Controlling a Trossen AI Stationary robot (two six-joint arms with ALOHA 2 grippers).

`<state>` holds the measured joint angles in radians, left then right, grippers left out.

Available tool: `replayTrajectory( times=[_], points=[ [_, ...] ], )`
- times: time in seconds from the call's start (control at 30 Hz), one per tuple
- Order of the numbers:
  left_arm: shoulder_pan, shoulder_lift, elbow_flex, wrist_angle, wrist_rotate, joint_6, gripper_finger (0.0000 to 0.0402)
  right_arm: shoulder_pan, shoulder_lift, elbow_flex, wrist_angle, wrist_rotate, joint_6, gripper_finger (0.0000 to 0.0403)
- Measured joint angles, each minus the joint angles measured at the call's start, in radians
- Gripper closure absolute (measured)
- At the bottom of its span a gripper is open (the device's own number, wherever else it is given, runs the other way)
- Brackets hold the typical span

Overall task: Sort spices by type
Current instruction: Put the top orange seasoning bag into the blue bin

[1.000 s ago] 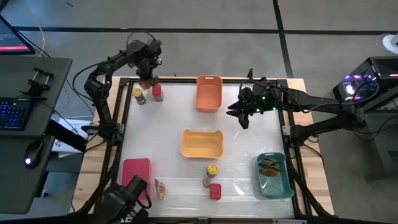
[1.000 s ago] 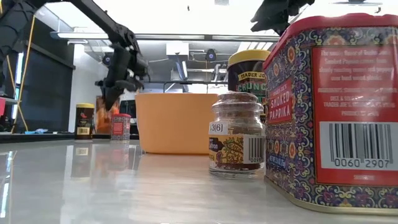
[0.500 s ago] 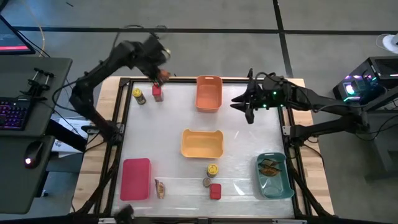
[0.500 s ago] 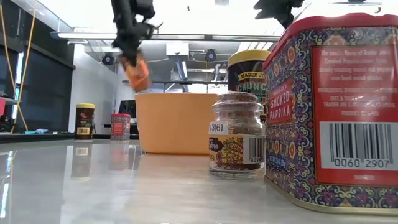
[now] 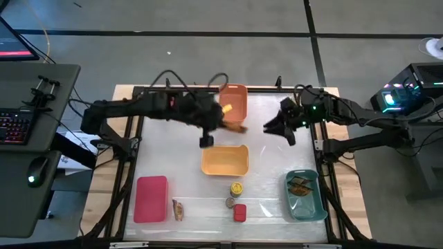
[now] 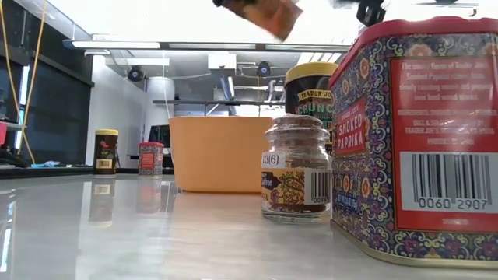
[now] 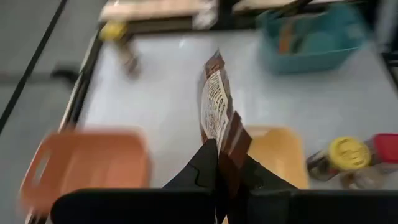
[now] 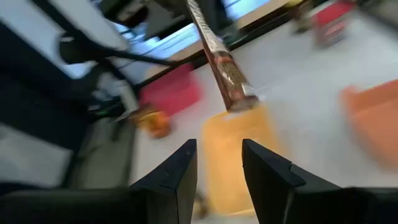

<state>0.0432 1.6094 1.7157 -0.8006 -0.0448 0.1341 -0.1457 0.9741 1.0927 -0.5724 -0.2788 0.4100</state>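
Landmark: teal bin (image 5: 305, 196), already holding flat packets. Yellow bin (image 5: 225, 160) sits well left of it. Left gripper (image 7: 219, 163) is clamped on a brownish packet (image 7: 216, 111), in the air past the yellow bin's far edge, well apart from teal. Right gripper (image 8: 217, 165), fingers narrowly apart and empty, hovers beyond teal. Suggest: carry high over yellow, avoid the right arm, release low inside teal.

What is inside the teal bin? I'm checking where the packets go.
The teal bin holds brownish flat packets, at least two, lying near its far end. The rest of its floor looks bare. Anything under the packets is covered and cannot be seen.
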Motion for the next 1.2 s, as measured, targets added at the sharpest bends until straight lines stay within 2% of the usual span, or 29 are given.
replayTrajectory(
  times=[0.17, 0.33, 0.47, 0.6, 0.9, 1.03, 1.2],
  points=[
    [-0.058, 0.064, 0.0, 0.058, 0.071, 0.074, 0.0401, 0.163, 0.0, 0.0, 0.018, 0.015, 0.219, 0.0281],
    [-0.121, 0.123, 0.0, 0.073, 0.082, 0.137, 0.0401, 0.361, 0.0, 0.0, 0.067, 0.239, 0.396, 0.0281],
    [-0.161, 0.165, 0.0, 0.164, 0.093, 0.156, 0.0401, 0.473, 0.001, 0.0, 0.106, 0.438, 0.467, 0.0281],
    [-0.192, 0.2, 0.0, 0.249, 0.096, 0.157, 0.0401, 0.556, 0.001, 0.0, 0.109, 0.552, 0.483, 0.0281],
    [-0.258, 0.329, 0.013, 0.433, 0.076, 0.164, 0.0401, 0.614, -0.004, 0.0, 0.045, 0.55, 0.48, 0.0281],
    [-0.268, 0.419, 0.086, 0.42, 0.032, 0.164, 0.0401, 0.632, -0.024, 0.0, 0.009, 0.51, 0.461, 0.0281],
    [-0.258, 0.529, 0.207, 0.329, -0.005, 0.138, 0.0401, 0.64, -0.069, 0.0, -0.065, 0.514, 0.455, 0.0281]
  ],
)
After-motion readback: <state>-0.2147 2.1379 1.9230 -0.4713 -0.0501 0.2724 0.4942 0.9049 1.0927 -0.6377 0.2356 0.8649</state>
